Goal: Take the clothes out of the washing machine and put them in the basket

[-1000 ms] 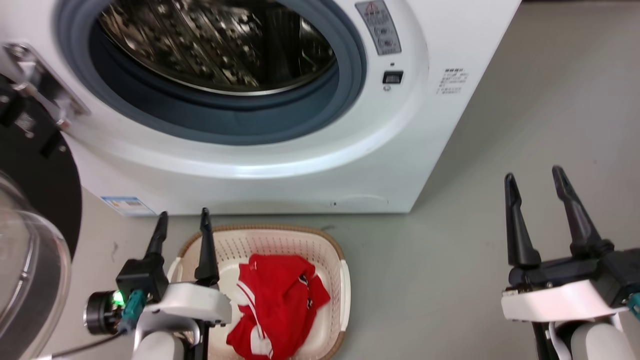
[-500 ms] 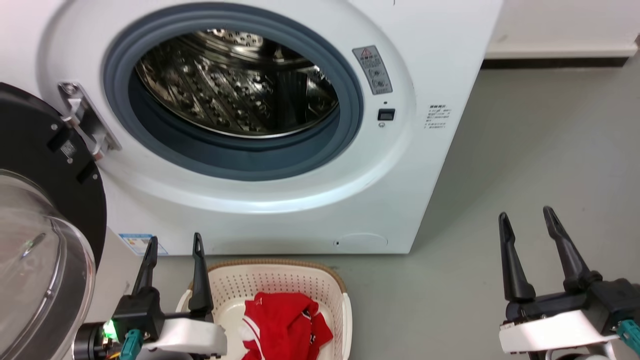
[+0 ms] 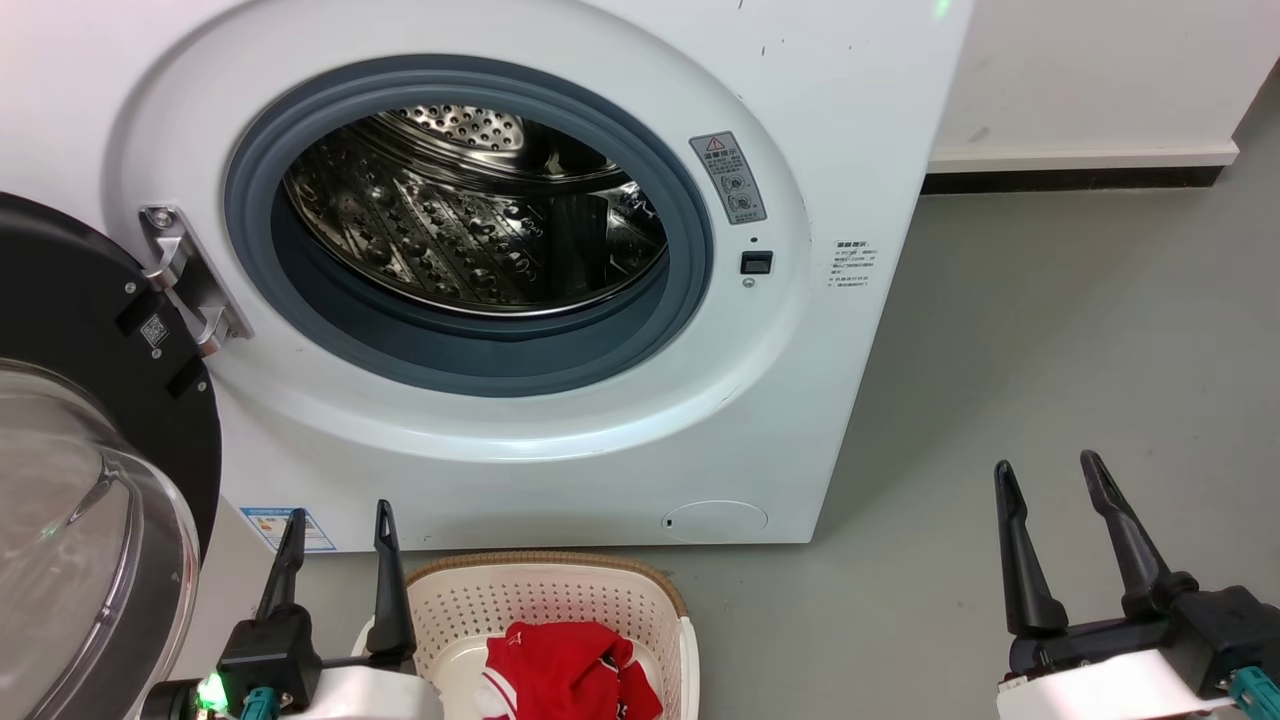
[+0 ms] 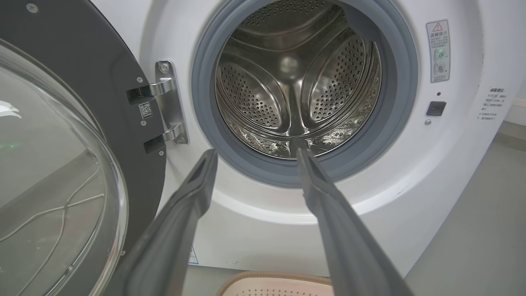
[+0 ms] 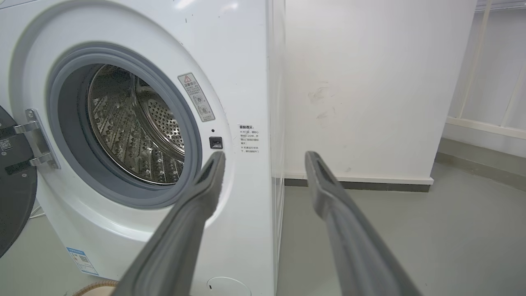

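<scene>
The washing machine (image 3: 850, 100) stands on the grey floor (image 3: 1050, 380) with its black-rimmed glass door (image 3: 60, 330) swung wide open to the left on a metal hinge (image 3: 185, 280). The grey gasket (image 3: 480, 365) rings the perforated steel drum (image 3: 470, 230). The clothes (image 3: 570, 670), bright red with white stripe trim, lie bunched in the basket (image 3: 540, 610), which sits on the floor just in front of the machine's base, near the left arm. To the right of the porthole is a grey sticker (image 3: 728, 177) with a red warning triangle above two round symbols. Below it is a small black square latch (image 3: 756, 263), and beside that a block of tiny print (image 3: 852, 264) too small to read. A blue-and-white label (image 3: 290, 528) sits at the machine's lower left corner, and a QR-code sticker (image 3: 153, 331) is on the door's black rim. The left jaws are spread and hold nothing; their long dark fingers (image 3: 390, 600) point at the machine from just beside the basket's left edge. The right jaws are likewise spread and hold nothing; their fingers (image 3: 1020, 570) are over bare floor at the near right, well apart from the basket. A white wall (image 3: 1080, 70) with a dark skirting (image 3: 1070, 180) runs behind.
</scene>
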